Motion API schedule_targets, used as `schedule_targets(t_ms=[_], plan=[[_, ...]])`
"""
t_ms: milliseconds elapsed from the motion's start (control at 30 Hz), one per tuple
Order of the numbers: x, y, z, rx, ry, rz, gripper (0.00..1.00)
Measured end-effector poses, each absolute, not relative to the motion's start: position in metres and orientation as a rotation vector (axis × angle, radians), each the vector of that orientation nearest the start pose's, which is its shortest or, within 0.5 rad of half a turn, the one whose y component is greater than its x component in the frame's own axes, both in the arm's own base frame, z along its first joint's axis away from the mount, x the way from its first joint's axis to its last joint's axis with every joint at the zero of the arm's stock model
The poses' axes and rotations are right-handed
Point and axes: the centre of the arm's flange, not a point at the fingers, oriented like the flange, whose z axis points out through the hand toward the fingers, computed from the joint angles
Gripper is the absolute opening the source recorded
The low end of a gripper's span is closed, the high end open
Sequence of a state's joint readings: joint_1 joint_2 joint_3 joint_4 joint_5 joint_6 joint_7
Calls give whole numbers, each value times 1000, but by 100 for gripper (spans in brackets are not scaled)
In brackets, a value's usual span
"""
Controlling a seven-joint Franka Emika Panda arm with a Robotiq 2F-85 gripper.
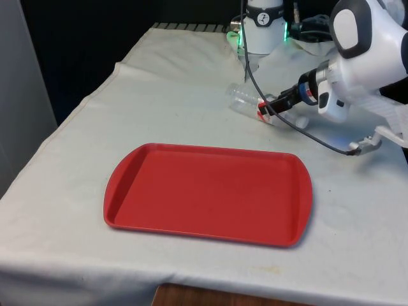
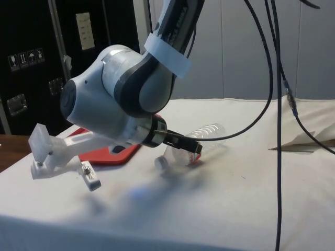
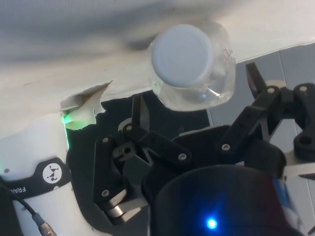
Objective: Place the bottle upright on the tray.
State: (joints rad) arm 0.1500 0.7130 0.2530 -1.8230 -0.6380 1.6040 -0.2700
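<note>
Looking at the front view, I see the clear ribbed plastic bottle [image 1: 248, 101] lying on its side on the white cloth [image 1: 178, 95], right of centre in the upper part of the frame, well apart from the flat red plastic tray [image 1: 207, 193] in the lower middle. My black two-finger gripper [image 1: 275, 106] reaches in from the right, low and sideways, at the bottle's red-labelled middle. From the wrist I see its fingers [image 3: 140, 118] spread apart either side of the white cap [image 3: 181, 55], not clamped.
</note>
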Motion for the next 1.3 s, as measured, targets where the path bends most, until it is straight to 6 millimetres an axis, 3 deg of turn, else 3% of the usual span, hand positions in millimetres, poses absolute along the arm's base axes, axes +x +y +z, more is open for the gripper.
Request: schedule_targets(t_ms=[467, 1300], plan=[[524, 161, 117, -2852, -1601, 1461, 100], [523, 161, 116, -2851, -1601, 1464, 100]])
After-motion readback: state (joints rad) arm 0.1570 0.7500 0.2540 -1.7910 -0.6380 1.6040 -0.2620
